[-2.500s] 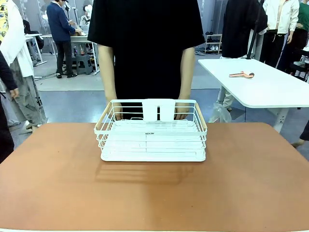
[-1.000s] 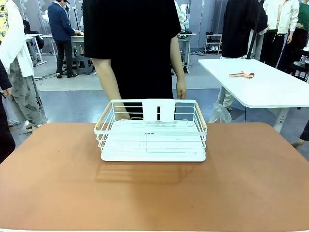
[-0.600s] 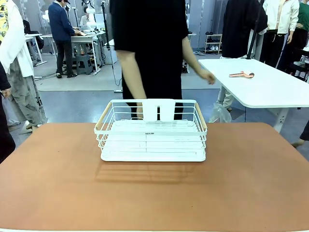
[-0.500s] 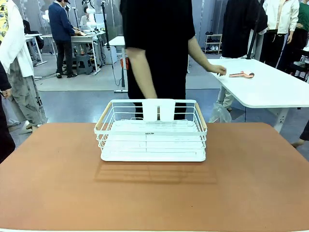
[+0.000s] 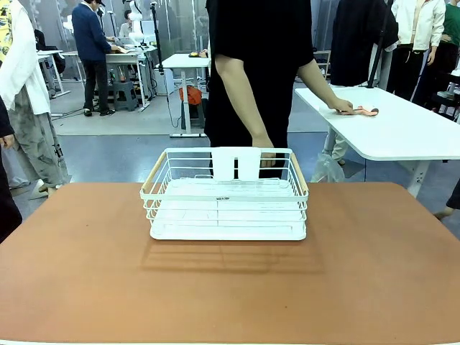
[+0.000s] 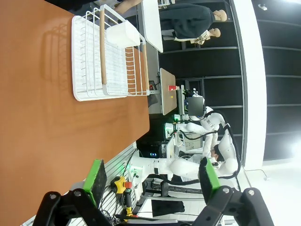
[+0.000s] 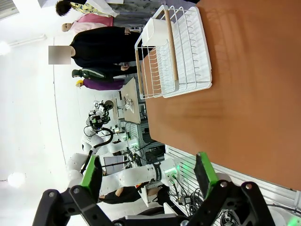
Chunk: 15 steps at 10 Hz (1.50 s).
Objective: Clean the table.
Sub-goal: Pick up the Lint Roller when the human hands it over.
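Two claws spread wide and empty: left claw (image 6: 151,174), right claw (image 7: 147,172), both well apart from the basket. Terracotta counter (image 5: 230,295) across the whole foreground. White wire basket (image 5: 223,213) upright at its far middle. Person behind it, one hand (image 5: 264,159) at the basket's far rim, other hand (image 5: 343,106) on a pinkish item (image 5: 369,111) on the white table (image 5: 402,136).

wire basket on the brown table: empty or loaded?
Empty. The white wire basket sits on the table, its floor bare in front and wrist views; inside its small white holder, cannot tell.
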{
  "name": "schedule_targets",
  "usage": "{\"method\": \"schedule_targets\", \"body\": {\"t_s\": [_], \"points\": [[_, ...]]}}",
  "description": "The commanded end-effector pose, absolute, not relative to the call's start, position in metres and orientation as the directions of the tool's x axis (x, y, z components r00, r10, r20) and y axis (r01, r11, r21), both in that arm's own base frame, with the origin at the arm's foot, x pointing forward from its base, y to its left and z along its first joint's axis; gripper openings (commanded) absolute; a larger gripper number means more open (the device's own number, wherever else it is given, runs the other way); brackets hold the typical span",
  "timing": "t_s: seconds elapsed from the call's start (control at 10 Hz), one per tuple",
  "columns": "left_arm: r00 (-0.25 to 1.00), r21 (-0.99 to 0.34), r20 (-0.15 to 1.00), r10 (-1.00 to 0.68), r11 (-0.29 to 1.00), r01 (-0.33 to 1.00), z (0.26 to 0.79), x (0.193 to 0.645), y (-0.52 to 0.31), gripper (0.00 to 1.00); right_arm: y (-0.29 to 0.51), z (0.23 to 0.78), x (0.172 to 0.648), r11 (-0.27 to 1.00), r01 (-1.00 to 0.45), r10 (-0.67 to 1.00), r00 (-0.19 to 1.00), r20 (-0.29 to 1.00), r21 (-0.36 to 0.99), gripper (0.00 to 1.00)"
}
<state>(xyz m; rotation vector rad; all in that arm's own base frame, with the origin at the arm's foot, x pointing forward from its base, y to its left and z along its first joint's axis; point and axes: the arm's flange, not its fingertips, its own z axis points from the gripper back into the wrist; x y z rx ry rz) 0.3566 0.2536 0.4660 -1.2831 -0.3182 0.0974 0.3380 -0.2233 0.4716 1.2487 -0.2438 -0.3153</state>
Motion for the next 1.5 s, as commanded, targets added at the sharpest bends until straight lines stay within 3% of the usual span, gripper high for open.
{"method": "schedule_targets", "body": {"t_s": [0.0,1.4], "points": [[0.952,-0.950,0.187,0.244,0.292,0.112,0.4700,0.3531,0.2542,1.00,-0.2229,0.4728,0.3369,0.276,0.092,-0.362,0.932,0.015,0.957,1.00],[0.952,-0.950,0.187,0.244,0.292,0.112,0.4700,0.3531,0.2542,1.00,-0.2229,0.4728,0.3369,0.276,0.092,-0.362,0.932,0.015,0.957,1.00]]}}
